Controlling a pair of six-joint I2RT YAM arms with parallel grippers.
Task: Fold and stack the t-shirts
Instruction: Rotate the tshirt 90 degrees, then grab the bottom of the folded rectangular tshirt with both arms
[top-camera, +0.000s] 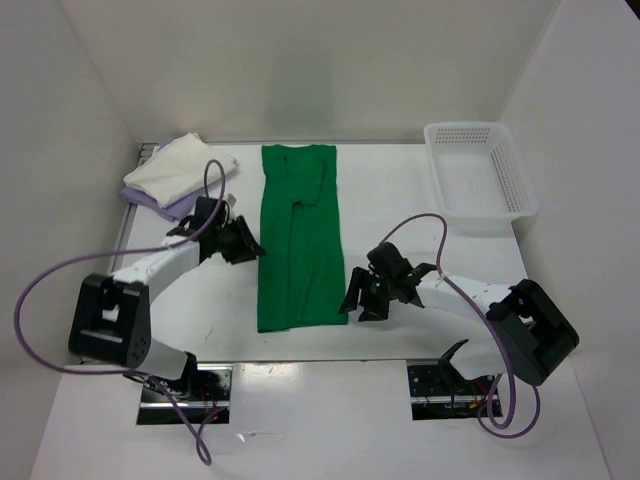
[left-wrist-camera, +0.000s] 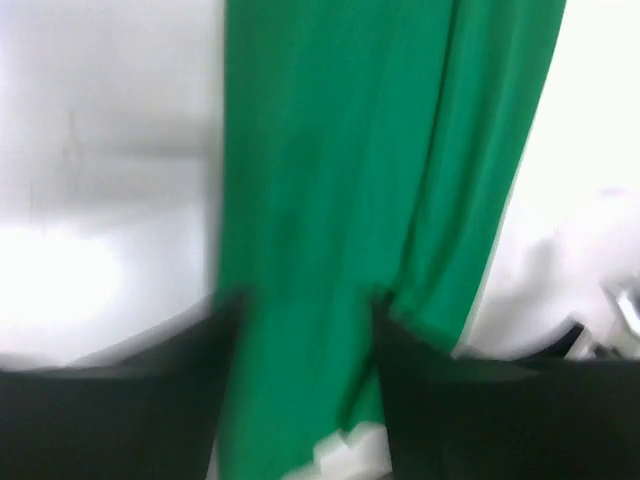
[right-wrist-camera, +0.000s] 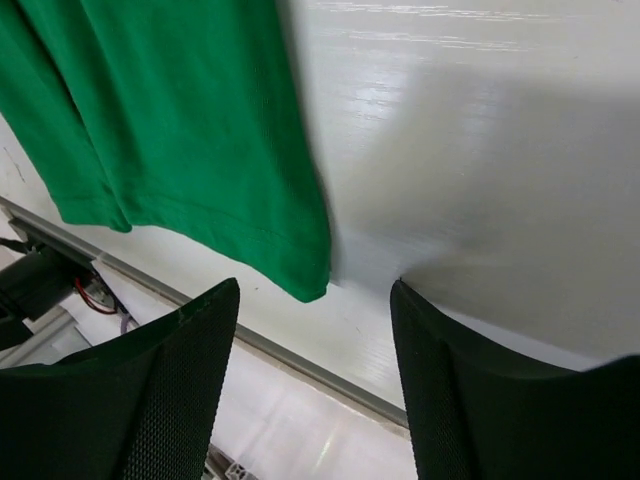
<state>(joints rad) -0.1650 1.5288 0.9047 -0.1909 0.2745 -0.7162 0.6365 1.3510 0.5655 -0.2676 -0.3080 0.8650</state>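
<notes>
No readable text, labels, brand marks, numbers or signs in any of the three views. Left wrist view is motion-blurred, so nothing legible there either.
</notes>
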